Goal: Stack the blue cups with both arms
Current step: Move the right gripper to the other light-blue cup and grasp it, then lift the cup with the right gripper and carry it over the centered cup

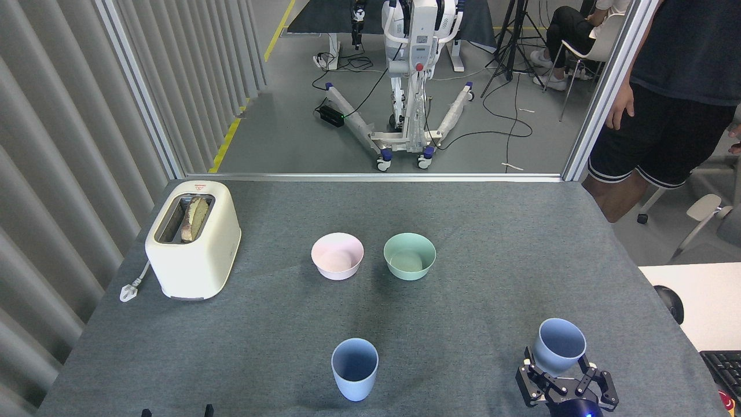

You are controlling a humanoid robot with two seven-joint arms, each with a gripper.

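Here, line by line:

Surface: a table (474, 231) covered in grey felt-like cloth, its far edge meeting a metal rail.
Room: grey floor beyond the rail, a ribbed grey wall on the left, a yellow line on the floor, a white wheeled robot stand (414, 75) with cables around it, a tripod, and a person in dark shorts (666, 116) standing at the table's far right corner.
Other things on the cloth: a cream toaster (194, 243) at the left with bread in its slot; a pink bowl (337, 255) and a mint-green bowl (409, 255) side by side near the middle.
Blue cups: one cup (354, 368) stands upright, front centre; the other cup (558, 346) is at the front right, well apart from the first.
Right gripper (566, 387): spread wide, its fingers flanking the lower part of the right-hand cup; whether they touch it I cannot tell. A small blue light glows at its base.
Left gripper (176, 411): only two dark fingertips poke up at the bottom edge, set apart, holding nothing.
Cut off or unclear: the person's upper body, both arms below the frame, a keyboard at the right edge, and a seated person at the top right.
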